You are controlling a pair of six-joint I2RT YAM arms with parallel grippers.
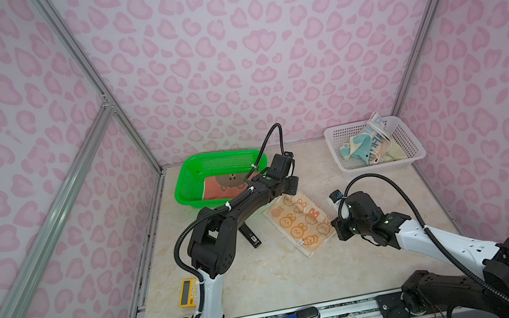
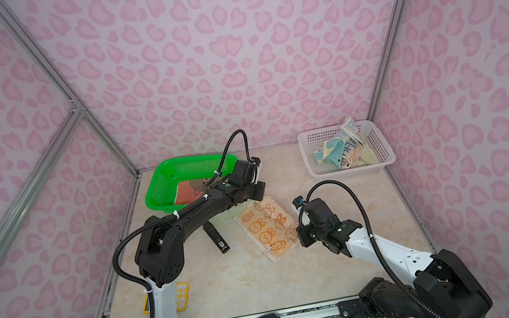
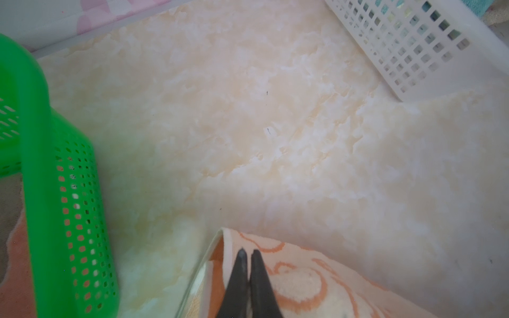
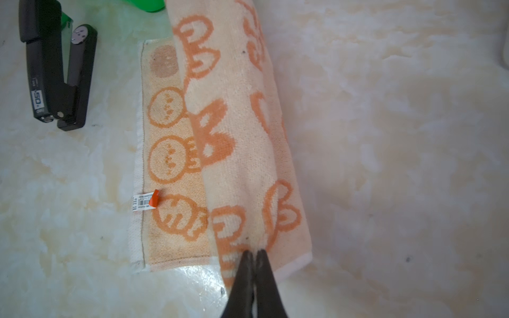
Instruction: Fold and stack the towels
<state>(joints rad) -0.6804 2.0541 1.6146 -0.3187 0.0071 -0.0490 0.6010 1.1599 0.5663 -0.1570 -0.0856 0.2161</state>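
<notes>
On the marbled tabletop (image 1: 266, 280), inside pink-patterned walls (image 1: 261, 43), the beige rabbit towel (image 1: 299, 226) lies near the green basket (image 1: 187, 181). Left end effector (image 3: 248, 252) and right end effector (image 4: 254, 252) are closed, apparently pinching its raised edge.

Terry towel (image 4: 239, 137), glossy marbled table (image 4: 385, 137), green plastic basket (image 3: 74, 220)

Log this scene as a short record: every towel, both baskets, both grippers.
beige rabbit towel: on the table, one long edge lifted and curled over the rest
rust-red towel: flat in the green basket
light blue towel: crumpled in the white basket
cream lettered towel: crumpled in the same basket, standing above its rim
left gripper: shut on the rabbit towel's lifted edge, far end
right gripper: shut on that edge, near end
black stapler: on the table, apart from the rabbit towel
</notes>
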